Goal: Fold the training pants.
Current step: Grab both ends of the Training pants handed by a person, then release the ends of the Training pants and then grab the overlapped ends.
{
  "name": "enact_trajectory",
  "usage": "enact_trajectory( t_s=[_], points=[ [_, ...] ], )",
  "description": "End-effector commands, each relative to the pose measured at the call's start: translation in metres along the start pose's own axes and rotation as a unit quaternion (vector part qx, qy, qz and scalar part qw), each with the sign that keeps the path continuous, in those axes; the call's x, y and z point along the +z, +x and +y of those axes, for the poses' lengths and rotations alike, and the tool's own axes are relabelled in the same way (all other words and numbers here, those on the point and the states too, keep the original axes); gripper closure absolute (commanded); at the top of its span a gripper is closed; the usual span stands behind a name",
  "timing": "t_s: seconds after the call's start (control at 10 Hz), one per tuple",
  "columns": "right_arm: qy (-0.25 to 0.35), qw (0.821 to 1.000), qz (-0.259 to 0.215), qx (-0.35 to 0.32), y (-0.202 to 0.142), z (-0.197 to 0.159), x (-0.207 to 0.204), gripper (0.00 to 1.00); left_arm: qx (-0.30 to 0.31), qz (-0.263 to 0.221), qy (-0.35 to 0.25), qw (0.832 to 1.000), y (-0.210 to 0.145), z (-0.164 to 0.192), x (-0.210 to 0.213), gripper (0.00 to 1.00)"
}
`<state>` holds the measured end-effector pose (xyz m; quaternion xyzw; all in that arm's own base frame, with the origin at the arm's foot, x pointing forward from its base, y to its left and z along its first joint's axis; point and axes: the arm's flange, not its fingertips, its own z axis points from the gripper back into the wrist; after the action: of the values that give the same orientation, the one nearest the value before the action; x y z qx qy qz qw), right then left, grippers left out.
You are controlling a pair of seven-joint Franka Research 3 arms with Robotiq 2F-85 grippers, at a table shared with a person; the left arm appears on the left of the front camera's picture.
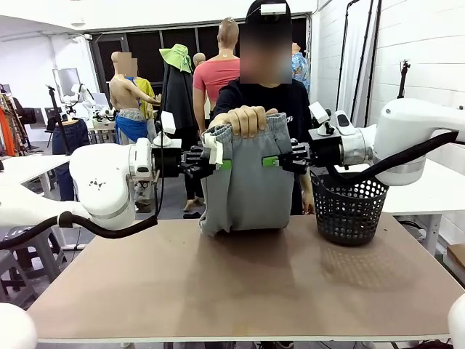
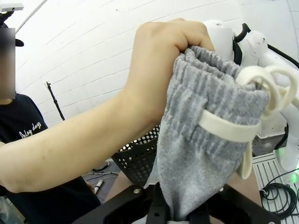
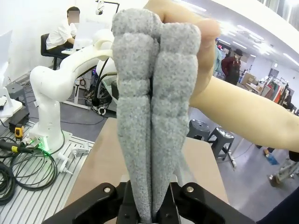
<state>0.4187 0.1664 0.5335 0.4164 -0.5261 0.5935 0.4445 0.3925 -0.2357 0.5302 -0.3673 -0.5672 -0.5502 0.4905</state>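
Observation:
The light grey training pants (image 1: 245,182) hang folded above the far side of the table, their lower end resting on it. A person's hand (image 1: 245,118) grips the gathered waistband from above. My left gripper (image 1: 220,164) is shut on the pants' left edge just below the waistband, beside the off-white drawstring (image 1: 213,147). My right gripper (image 1: 272,161) is shut on the right edge at the same height. In the left wrist view the grey fabric (image 2: 205,154) runs down between the fingers. In the right wrist view the bunched fabric (image 3: 149,116) is pinched between the fingers.
A black mesh basket (image 1: 349,207) stands at the table's far right, close under my right arm. The brown tabletop (image 1: 232,283) spreads out in front of the pants. The person stands directly behind the pants at the far edge.

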Motion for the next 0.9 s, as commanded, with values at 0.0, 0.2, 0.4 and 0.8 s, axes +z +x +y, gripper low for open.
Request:
enact_trajectory(
  t_s=[0.0,0.2,0.4,0.8],
  points=[
    [-0.004,1.000,0.016,-0.006,-0.001,-0.005,-0.008,1.00,0.004,-0.002,0.005,1.000,0.003,-0.001,-0.003,1.00],
    [0.021,0.991,0.129,0.010,-0.009,-0.015,-0.029,1.00,-0.003,0.030,0.004,1.000,-0.002,0.004,0.002,1.00],
    [0.001,1.000,0.012,-0.002,-0.001,0.000,-0.004,1.00,-0.002,0.000,0.001,1.000,0.000,0.000,0.000,1.00],
    [0.001,1.000,0.012,-0.002,-0.001,0.000,-0.004,1.00,-0.002,0.000,0.001,1.000,0.000,0.000,0.000,1.00]
  ],
)
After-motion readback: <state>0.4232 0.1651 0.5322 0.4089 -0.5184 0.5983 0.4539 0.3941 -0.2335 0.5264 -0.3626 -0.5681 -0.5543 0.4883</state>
